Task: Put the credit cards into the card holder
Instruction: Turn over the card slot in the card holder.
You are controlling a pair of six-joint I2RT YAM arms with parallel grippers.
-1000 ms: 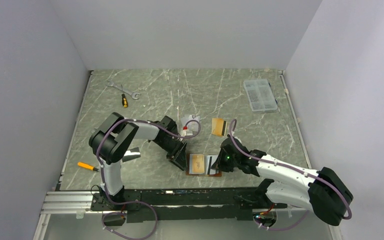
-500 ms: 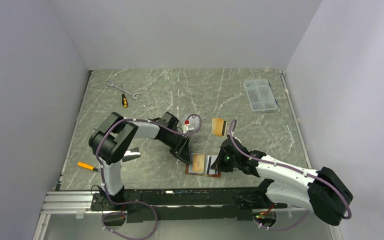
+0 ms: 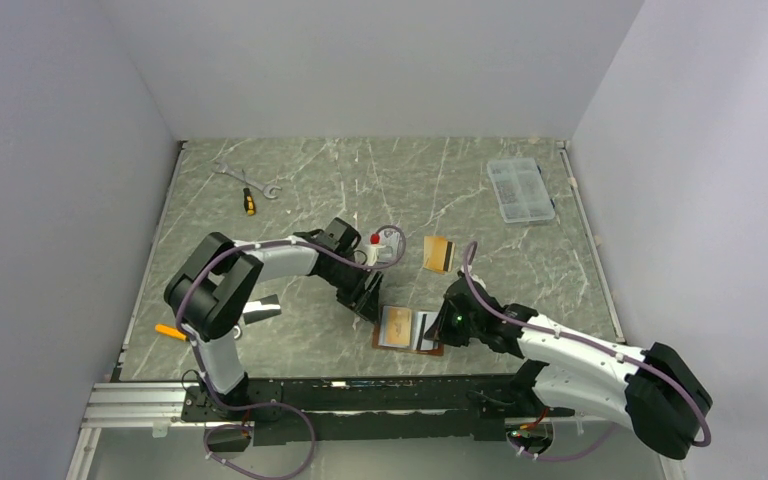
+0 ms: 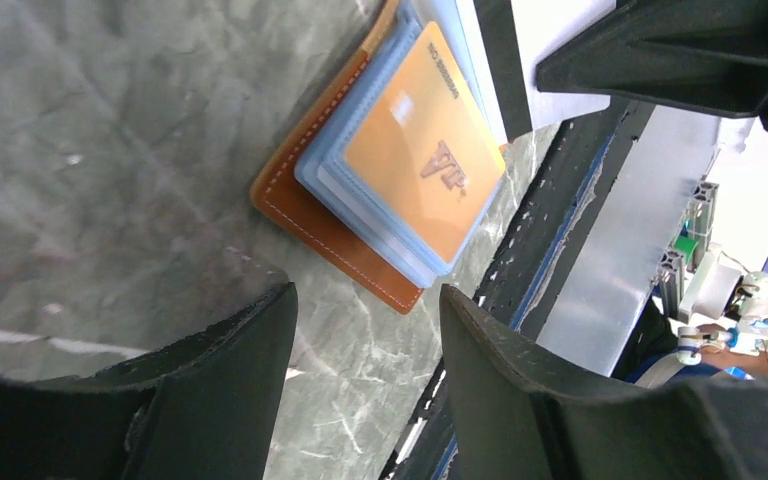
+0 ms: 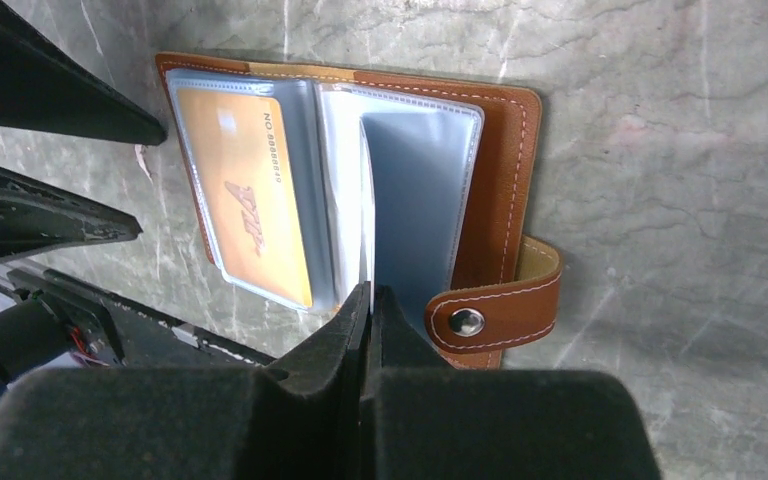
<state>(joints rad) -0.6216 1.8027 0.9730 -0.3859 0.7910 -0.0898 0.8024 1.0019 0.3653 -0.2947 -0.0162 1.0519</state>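
The tan leather card holder (image 3: pixel 430 345) lies open near the table's front edge. An orange card (image 5: pixel 245 205) sits in its left clear sleeve and also shows in the left wrist view (image 4: pixel 425 160). My right gripper (image 5: pixel 370 300) is shut on a white card with a dark stripe (image 5: pixel 415 200) beside the snap tab (image 5: pixel 490 315). In the top view the right gripper (image 3: pixel 447 322) is at the holder's right side. My left gripper (image 4: pixel 365 330) is open and empty, just off the holder's left corner (image 3: pixel 368 298). An orange card with a dark stripe (image 3: pixel 438 253) lies behind the holder.
A pale grey card (image 3: pixel 390 246) lies partly hidden behind the left wrist, and another silver-grey one (image 3: pixel 262 308) lies by the left arm. A clear compartment box (image 3: pixel 520 188) is at the back right. A wrench (image 3: pixel 242 177), a small screwdriver (image 3: pixel 250 202) and an orange tool (image 3: pixel 170 331) lie at the left.
My left gripper has drawn a little back from the holder's left edge, and its arm has swung lower. The right gripper and the holder have hardly moved.
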